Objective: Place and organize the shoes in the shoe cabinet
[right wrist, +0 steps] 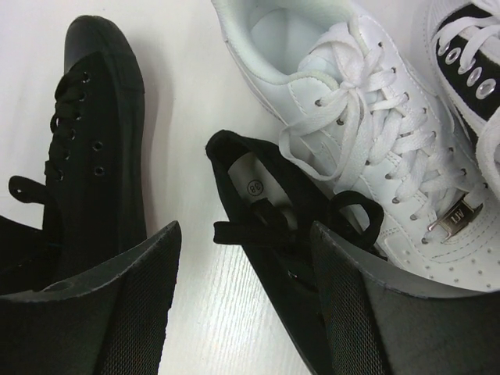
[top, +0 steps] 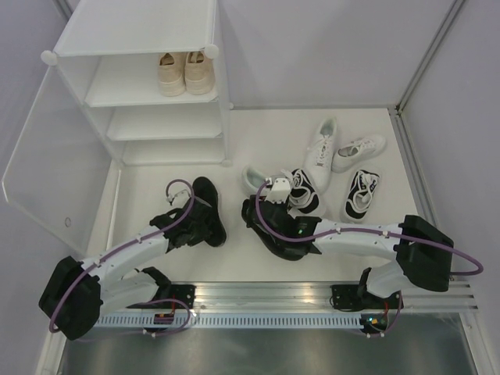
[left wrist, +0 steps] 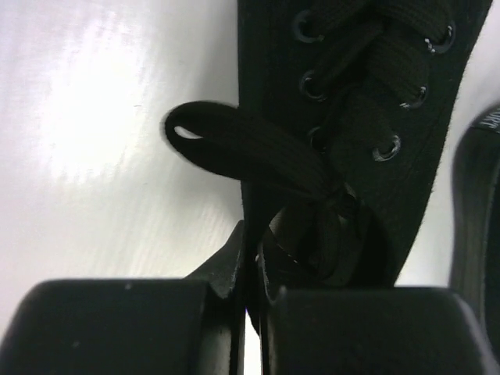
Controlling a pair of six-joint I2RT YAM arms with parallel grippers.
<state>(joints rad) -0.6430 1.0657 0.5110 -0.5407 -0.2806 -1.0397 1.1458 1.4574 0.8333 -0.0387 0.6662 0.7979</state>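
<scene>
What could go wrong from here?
The left claw pinches only a thin edge of the all-black canvas lace-up sneaker near its loose lace loop; the shoe may slip or swing when lifted. The open right claw hangs over the second all-black sneaker, close beside a white leather lace-up sneaker; closing could snag or nudge it.

Soft, even white light fills the overhead view, and the black shoe (top: pixel 209 211) throws only a faint shadow on the table (top: pixel 141 199). In the left wrist view, glare bleaches the table at left, and the shoe is murky and slightly blurred. The right wrist view is sharp on the white sneaker (right wrist: pixel 351 117), but the near fingers (right wrist: pixel 101 312) of the right gripper (right wrist: pixel 244 230) are out of focus.
</scene>
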